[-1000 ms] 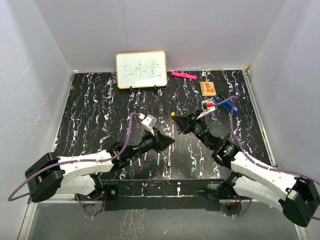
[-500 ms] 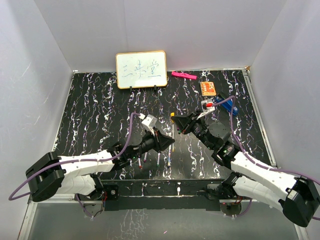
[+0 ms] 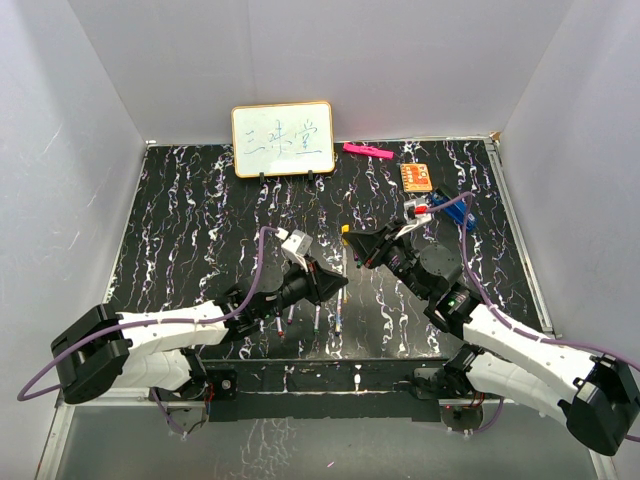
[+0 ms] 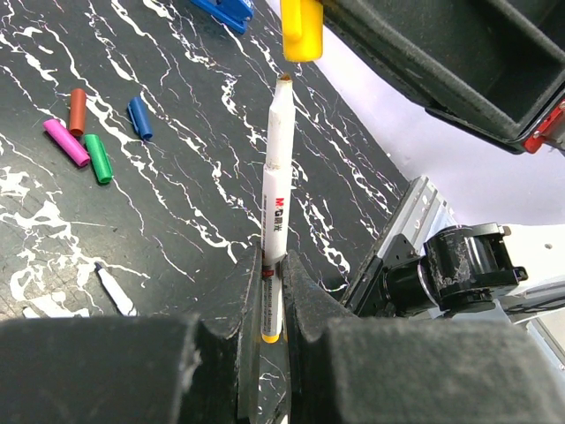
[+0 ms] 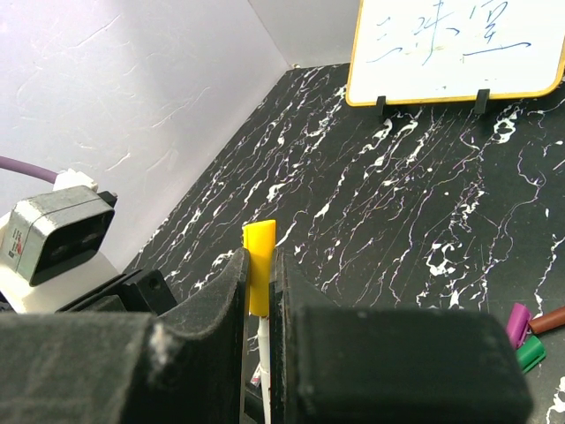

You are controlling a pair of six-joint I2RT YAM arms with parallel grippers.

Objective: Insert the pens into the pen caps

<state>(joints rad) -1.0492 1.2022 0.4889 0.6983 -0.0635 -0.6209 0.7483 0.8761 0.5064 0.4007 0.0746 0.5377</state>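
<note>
My left gripper (image 4: 274,258) is shut on a white pen (image 4: 277,168) with a yellow end, and holds it with the tip upward. My right gripper (image 5: 259,261) is shut on the yellow pen cap (image 5: 258,265) just above that tip. In the left wrist view a small gap separates the tip from the yellow cap (image 4: 300,28). In the right wrist view the tip sits at the cap's mouth. Both grippers meet at mid-table (image 3: 345,255). Red-brown (image 4: 78,110), blue (image 4: 139,117), magenta (image 4: 66,141) and green (image 4: 97,159) caps lie on the table. Other pens (image 3: 317,318) lie near the front.
A small whiteboard (image 3: 283,139) stands at the back. Along the back right lie a pink marker (image 3: 366,151), an orange card (image 3: 417,177) and a blue clip (image 3: 450,205). White walls close in the black marbled table (image 3: 190,220) on three sides.
</note>
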